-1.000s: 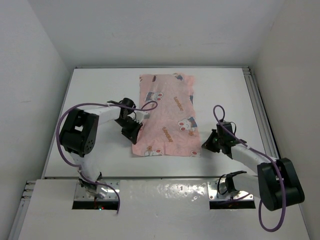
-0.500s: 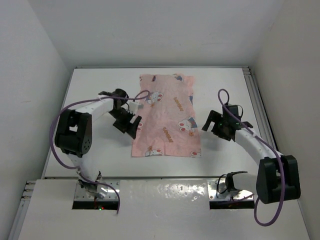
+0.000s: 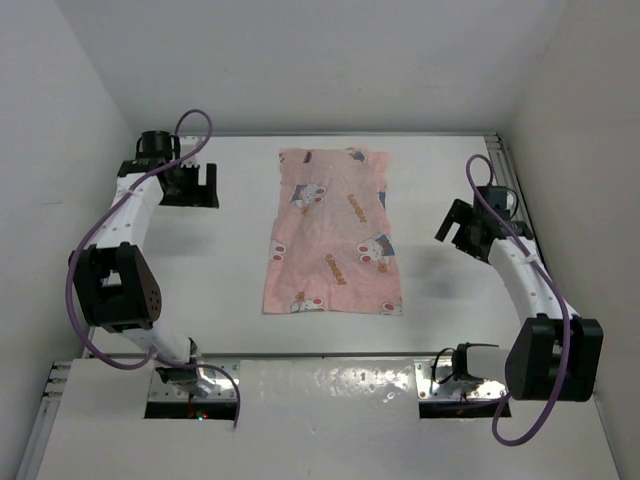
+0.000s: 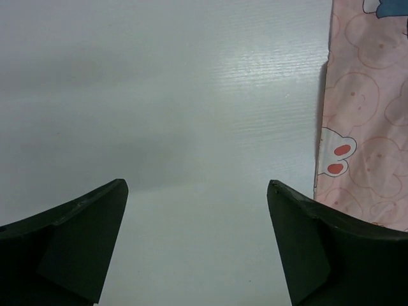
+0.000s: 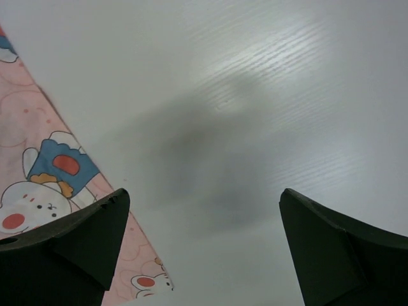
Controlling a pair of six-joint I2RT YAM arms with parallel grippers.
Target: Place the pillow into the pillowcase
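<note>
Robot lab cell: plain white walls point(image 3: 300, 60) boxing white table point(image 3: 200, 270) under left gripper point(image 3: 205, 187); arm bases point(image 3: 180, 372) bolted to metal plates point(image 3: 222, 388), w/ purple cables point(image 3: 100, 225).

Overhead, two close wrist views; pillowcase point(image 3: 333, 240) apparently shared.

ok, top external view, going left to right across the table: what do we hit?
black two-finger left gripper → pink cartoon-printed cloth pillowcase, lying flat → black two-finger right gripper
</note>
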